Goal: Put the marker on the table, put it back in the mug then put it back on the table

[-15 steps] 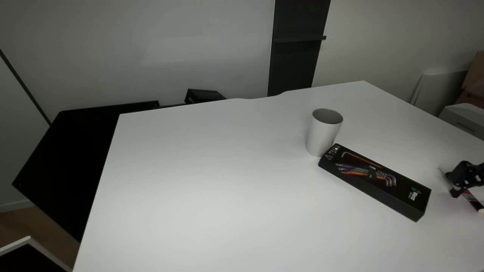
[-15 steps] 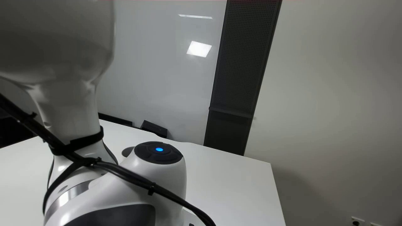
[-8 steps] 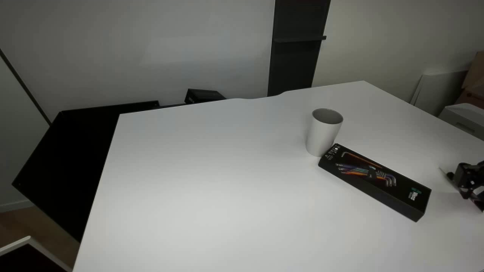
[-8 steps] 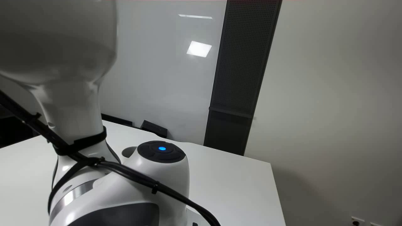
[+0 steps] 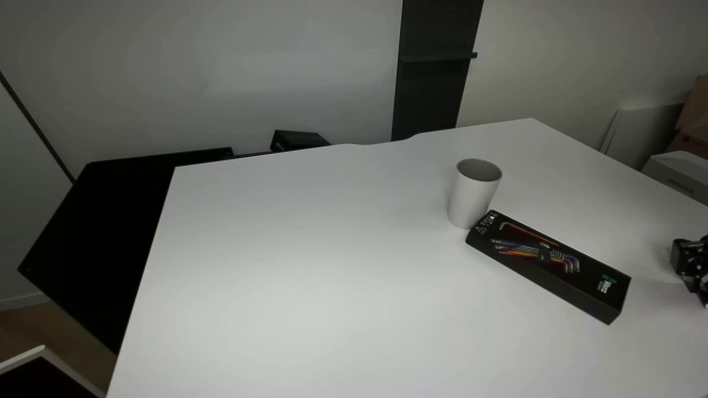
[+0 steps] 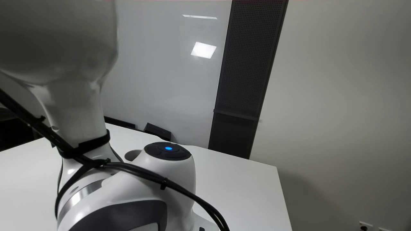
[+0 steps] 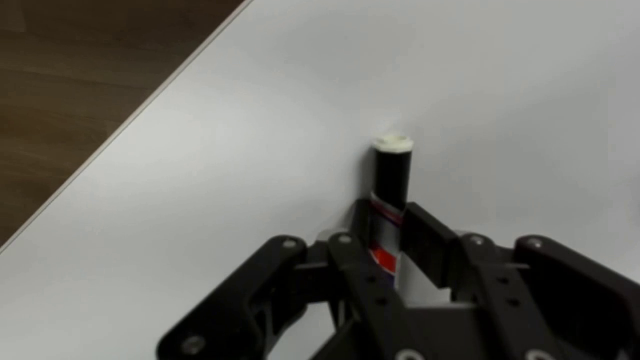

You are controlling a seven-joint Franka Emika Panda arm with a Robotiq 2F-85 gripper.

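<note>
The marker [image 7: 392, 172], with a black end, a whitish tip and red and blue bands, stands between the fingers of my gripper [image 7: 386, 220] in the wrist view. Both pads press against its sides, so the jaws are shut on it. It is over the white table [image 7: 240, 165]; whether it touches the surface I cannot tell. In an exterior view the gripper [image 5: 692, 266] is cut by the right edge and hides most of the marker. The mug [image 5: 473, 193] stands upright with no marker visible in it. My arm partly covers the mug [image 6: 132, 155] in an exterior view.
A flat black box with pictured hex keys [image 5: 547, 265] lies beside the mug, between it and the gripper. The table edge [image 7: 125, 125] and the wooden floor beyond it show in the wrist view. A black case [image 5: 298, 140] sits behind the far table edge.
The jaws have come together on the marker. Gripper and marker have shifted toward the right edge in an exterior view, where the marker's far end no longer shows clearly. The arm has moved slightly.
</note>
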